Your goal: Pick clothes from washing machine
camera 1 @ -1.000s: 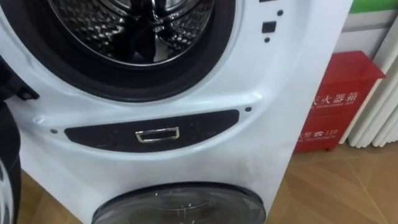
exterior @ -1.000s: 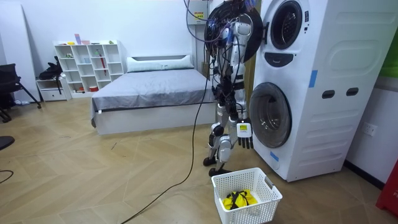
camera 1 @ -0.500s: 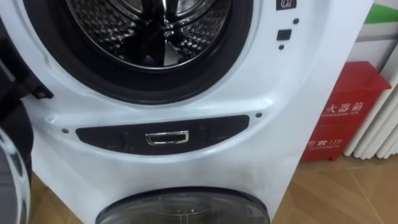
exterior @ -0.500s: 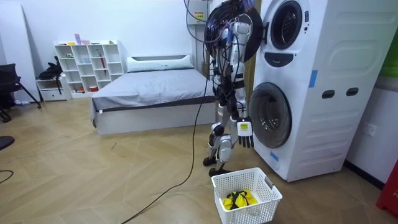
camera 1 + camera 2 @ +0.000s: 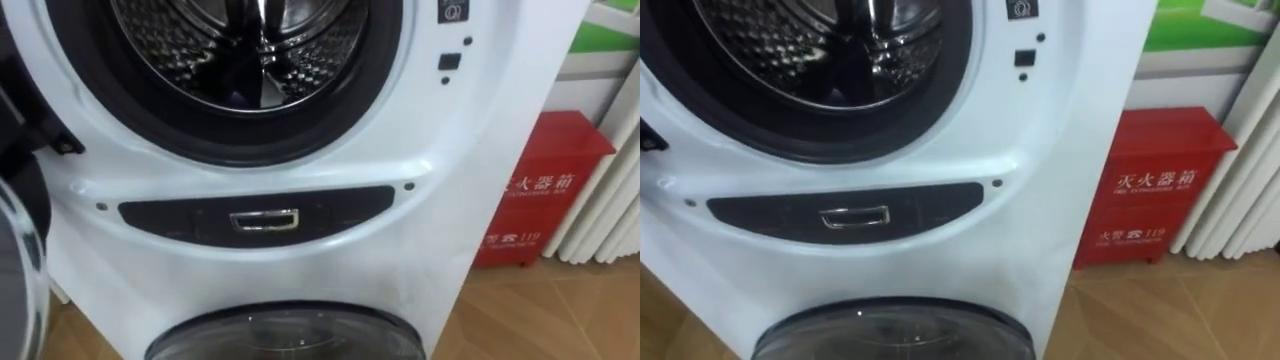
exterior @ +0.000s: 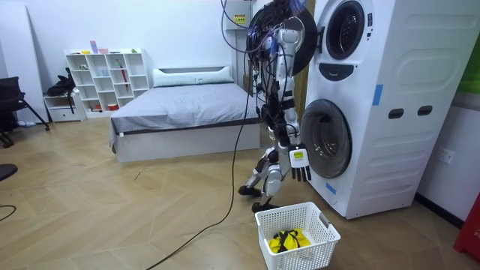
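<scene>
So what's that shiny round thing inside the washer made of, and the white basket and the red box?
Drum: looks like bare metal, shiny, with glints and rows of little holes. Basket: probably plastic, matt white, with a grid of slots. Red box: likely painted sheet metal, smooth with crisp edges.

wooden floor [image 6: 150, 217] and what stands on it.
the stacked washer [image 6: 390, 112] stands at the room view's right, with a red cabinet [image 5: 540, 190] on the floor just beside it. a white basket [image 6: 324, 241] sits on the boards near the washer's front, apart from it. a bed [image 6: 184, 112], a white shelf [image 6: 105, 79] and a dark chair [image 6: 11, 97] stand well behind.
</scene>
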Tool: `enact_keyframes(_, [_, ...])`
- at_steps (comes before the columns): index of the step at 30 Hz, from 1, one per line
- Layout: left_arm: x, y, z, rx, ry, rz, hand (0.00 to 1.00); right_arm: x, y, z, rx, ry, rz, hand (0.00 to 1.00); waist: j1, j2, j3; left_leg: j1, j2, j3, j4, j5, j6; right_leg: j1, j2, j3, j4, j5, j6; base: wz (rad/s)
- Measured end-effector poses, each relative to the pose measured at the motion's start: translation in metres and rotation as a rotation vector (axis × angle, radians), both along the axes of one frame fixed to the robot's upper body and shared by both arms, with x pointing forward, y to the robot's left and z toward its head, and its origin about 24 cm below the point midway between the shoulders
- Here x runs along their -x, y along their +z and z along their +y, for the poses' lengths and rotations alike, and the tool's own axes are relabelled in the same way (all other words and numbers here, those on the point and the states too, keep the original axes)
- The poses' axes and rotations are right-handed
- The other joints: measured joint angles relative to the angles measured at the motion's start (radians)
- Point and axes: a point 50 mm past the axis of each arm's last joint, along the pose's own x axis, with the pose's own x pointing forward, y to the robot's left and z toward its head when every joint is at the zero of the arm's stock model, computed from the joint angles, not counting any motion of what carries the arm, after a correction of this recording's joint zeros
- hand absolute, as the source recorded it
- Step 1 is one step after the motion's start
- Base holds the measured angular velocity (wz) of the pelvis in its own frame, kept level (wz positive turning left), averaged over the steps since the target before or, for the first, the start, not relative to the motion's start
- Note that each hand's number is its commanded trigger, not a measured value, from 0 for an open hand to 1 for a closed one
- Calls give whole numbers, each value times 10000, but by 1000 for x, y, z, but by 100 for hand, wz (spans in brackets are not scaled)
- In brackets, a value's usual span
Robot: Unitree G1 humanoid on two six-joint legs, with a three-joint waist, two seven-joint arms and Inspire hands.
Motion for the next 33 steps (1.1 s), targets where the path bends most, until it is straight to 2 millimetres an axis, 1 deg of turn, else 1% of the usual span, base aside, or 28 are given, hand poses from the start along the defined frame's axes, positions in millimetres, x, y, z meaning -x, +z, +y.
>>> enact_keyframes(1, [-4,-1,-2,134,-162,-9,0,-2,0,-1,77,70,-50,0,-143,17,-1,357,10,-14,268,23,-48,-22,35,-91,1,0,-1,31])
enact_keyframes(2, [-10,-1,-6,269,-347,-52,0,6,0,-2,144,-76,127,0,-210,38,9,877,9,-33,149,80,-161,-53,82,-228,87,1,-2,34])
enact_keyframes(3, [-13,-1,-8,329,-458,-91,0,8,0,-3,180,-99,190,0,-222,57,7,1157,10,-33,-20,114,-241,-123,98,-301,184,1,-3,41])
enact_keyframes(4, [-23,-1,-13,444,-894,-265,0,10,1,-4,221,-115,228,0,-281,116,0,1654,-10,-74,-557,51,-365,-347,107,-552,387,4,-8,49])
enact_keyframes(5, [-31,0,-19,546,-1255,-394,0,13,1,-6,281,-120,305,0,-426,279,-3,2168,-27,-88,-1445,-79,-543,-570,109,-729,576,5,-8,48])
enact_keyframes(6, [-35,0,-21,578,-1440,-448,0,12,1,-7,316,-141,260,0,-458,297,25,2419,-35,-98,-2028,-143,-601,-721,109,-784,685,5,-7,41])
enact_keyframes(7, [-43,1,-23,582,-1683,-587,0,7,2,-8,329,-185,137,0,-508,387,39,2832,-37,-133,-3305,-220,-616,-1114,99,-903,949,12,1,28])
enact_keyframes(8, [-52,3,-24,563,-1774,-787,0,1,2,-8,325,-285,-16,0,-610,445,63,3102,-87,-417,-4465,-617,-694,-1569,75,-1005,1234,54,8,24])
enact_keyframes(9, [-55,4,-24,547,-1804,-848,0,-2,2,-8,330,-299,-97,0,-613,478,80,3190,-126,-500,-5006,-783,-676,-1780,57,-1011,1295,79,12,16])
enact_keyframes(10, [-58,5,-25,513,-1917,-877,0,-8,3,-9,348,-369,-255,0,-602,541,76,3373,-210,-569,-5946,-977,-563,-2151,8,-1018,1442,199,45,10])
enact_keyframes(11, [-60,5,-26,506,-2013,-917,0,-10,3,-8,295,-482,-364,0,-611,579,64,3505,-311,-566,-6762,-998,-526,-2438,-63,-993,1488,437,102,10])
enact_keyframes(12, [-62,5,-26,507,-2039,-934,0,-10,2,-7,262,-508,-386,0,-622,577,63,3516,-375,-563,-7042,-970,-458,-2555,-101,-936,1559,565,149,9])
enact_keyframes(14, [-58,4,-27,527,-2029,-763,0,-7,1,-2,110,-626,-339,0,-616,435,107,3405,-814,-532,-7322,-691,190,-2843,-281,-108,1444,1358,432,6])
enact_keyframes(15, [-57,3,-27,546,-2005,-703,0,-4,0,-1,73,-718,-293,0,-622,378,76,3327,-938,-514,-7305,-588,357,-2839,-345,109,1293,1570,546,0])
enact_keyframes(17, [-40,-1,-23,627,-1514,-270,0,3,0,0,-71,-1269,-232,0,-610,299,-84,2950,-1211,144,-7287,-364,756,-2789,-436,713,351,2629,980,-6])
enact_keyframes(18, [-37,-1,-20,589,-1393,-218,0,1,0,1,-129,-1393,-305,0,-601,261,-81,2848,-1248,417,-7283,-305,874,-2791,-517,817,301,2749,1110,21])
enact_keyframes(19, [-33,-2,-17,516,-1299,-95,0,10,-1,2,-214,-1702,-114,0,-688,200,-62,2674,-1261,1124,-7164,-224,974,-2792,-858,766,1120,2268,1455,51])
enact_keyframes(20, [-31,-2,-16,476,-1232,-66,0,22,-1,1,-195,-1942,161,0,-598,98,-121,2584,-1272,1490,-7115,-150,1027,-2756,-1213,753,2414,1595,1648,53])
enact_keyframes(21, [-30,-2,-15,462,-1182,-37,0,26,-1,1,-172,-2007,270,0,-515,61,-133,2576,-1282,1675,-7121,-112,1045,-2669,-1386,770,2945,1302,1737,26])
enact_keyframes(22, [-25,-2,-13,403,-1072,52,0,30,-1,-1,-49,-2095,376,0,-381,35,-124,2594,-1262,1934,-7066,-95,1064,-2317,-1661,874,3616,802,1895,-6])
enact_keyframes(23, [-19,-3,-10,253,-885,179,0,29,0,-3,60,-2112,361,0,-302,17,-110,2610,-1259,2056,-7012,-75,1098,-1717,-1843,1043,3646,461,1965,-18])
enact_keyframes(25, [-11,-3,-6,147,-59,224,0,26,0,-3,107,-2064,164,0,-221,-15,-98,2617,-1270,2235,-6935,-59,1093,-771,-2081,1091,3067,225,2162,-40])
enact_keyframes(27, [-8,-2,-2,-3,605,159,0,25,0,-2,111,-1952,132,0,-100,-84,-105,2574,-1339,2443,-6930,-19,1038,128,-2293,1075,2041,302,2260,-49])
enact_keyframes(28, [-8,-1,3,-129,1010,71,0,25,0,-2,115,-1819,85,0,-74,-180,-159,2521,-1472,2633,-6892,37,993,536,-2383,1118,1286,502,2400,-63])
enact_keyframes(29, [-10,1,6,-209,1365,-140,0,22,0,-3,139,-1684,-11,0,11,-197,-173,2381,-1485,2710,-6731,62,955,695,-2295,1182,421,508,2479,-69])
enact_keyframes(30, [-13,3,8,-258,1517,-311,0,21,0,-3,145,-1656,-63,0,88,-229,-192,2302,-1476,2654,-6673,72,940,730,-2245,1199,126,548,2539,-82])
enact_keyframes(32, [-30,13,19,-646,2235,-1324,0,17,1,-3,137,-1633,-186,0,268,-144,-180,2048,-1412,1955,-6435,111,865,826,-2050,1198,-541,673,2562,-68])
enact_keyframes(33, [-36,17,23,-785,2378,-1621,0,17,1,-4,145,-1627,-230,0,263,-86,-154,2022,-1423,1769,-6414,123,839,893,-2004,1182,-629,685,2558,-28])
